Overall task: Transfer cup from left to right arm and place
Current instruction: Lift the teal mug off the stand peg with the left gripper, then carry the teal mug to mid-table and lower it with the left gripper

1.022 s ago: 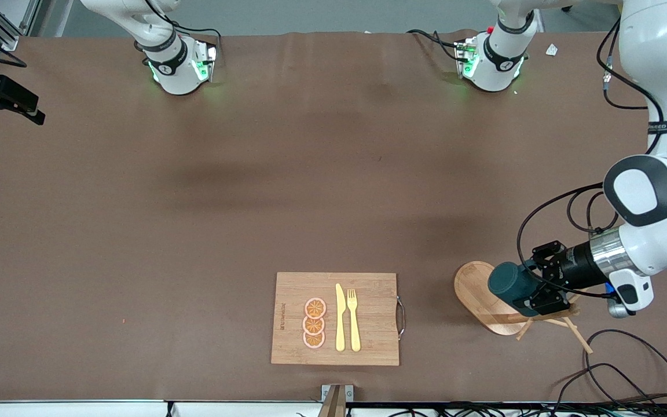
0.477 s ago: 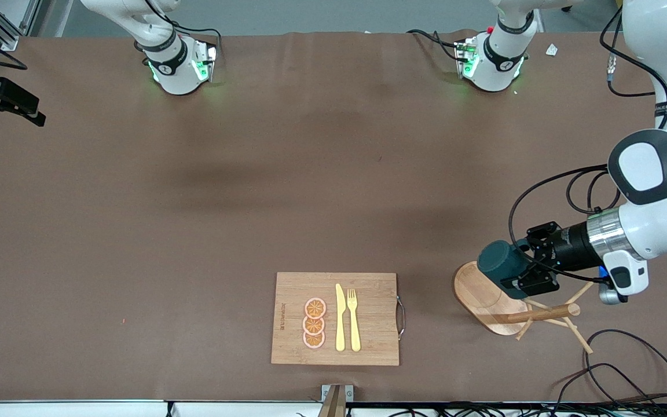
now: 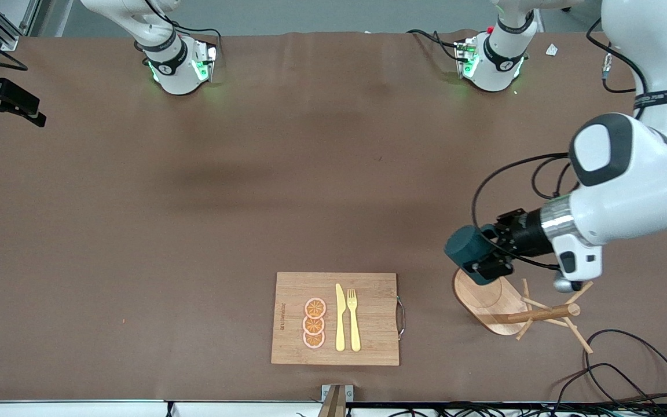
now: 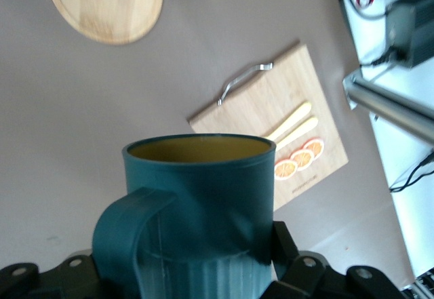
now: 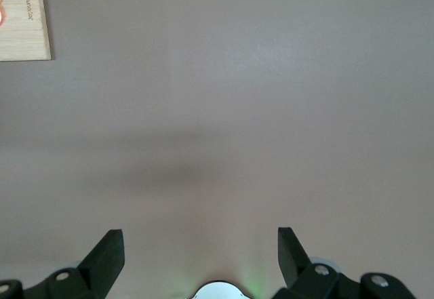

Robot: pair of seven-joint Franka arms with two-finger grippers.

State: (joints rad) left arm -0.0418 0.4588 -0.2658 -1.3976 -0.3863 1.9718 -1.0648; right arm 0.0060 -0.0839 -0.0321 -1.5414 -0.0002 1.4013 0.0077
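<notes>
The cup [image 3: 465, 246], dark teal and ribbed with a loop handle and a tan-yellow inside [image 4: 196, 151], hangs tipped on its side in the air. My left gripper [image 3: 487, 256] is shut on its lower body, and the mouth points away from the right arm's end of the table. It is over the table at the edge of the wooden rack's oval base [image 3: 484, 301]. In the left wrist view the cup [image 4: 203, 217] hides most of the left gripper [image 4: 203, 278]. My right gripper [image 5: 200, 245] is open with nothing between its fingers, above bare brown table; the front view shows it.
A wooden cutting board [image 3: 368, 289] with a metal handle lies near the table's front edge, carrying a yellow knife [image 3: 340, 317], a fork [image 3: 354, 318] and orange slices [image 3: 314, 323]. The rack's pegs [image 3: 542, 315] stick out sideways. Cables [image 3: 629, 359] lie near them.
The left gripper has carried the cup off the rack's pegs, upward and toward the right arm's end of the table. The right arm has not moved.
</notes>
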